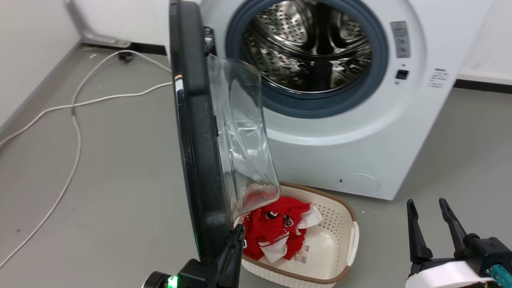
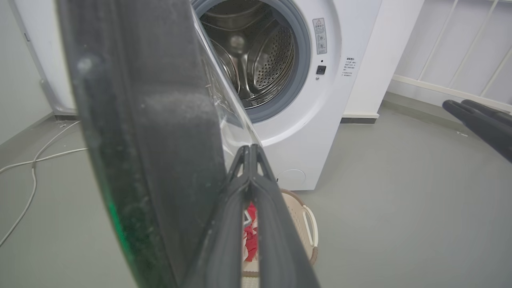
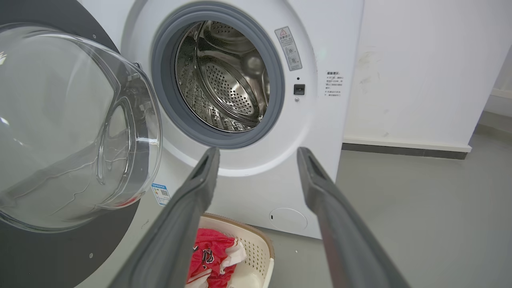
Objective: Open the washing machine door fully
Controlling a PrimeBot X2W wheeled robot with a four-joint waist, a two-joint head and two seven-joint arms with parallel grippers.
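Black washing machine door (image 1: 196, 152) is seen edge-on, just left of the left gripper (image 1: 240, 230) — fingers closed together — while the right gripper (image 1: 426, 202) is held wide, farther off.

Warn. triangle (image 3: 283, 32) on washer sticker (image 3: 289, 51)

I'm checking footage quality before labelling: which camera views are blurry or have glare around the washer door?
Head view: the machine's labels smear with slight blur. Left wrist view: the washing machine door sits close and soft, green glow on its edge. Right wrist view: sharp, bright reflections on the glass bowl window.
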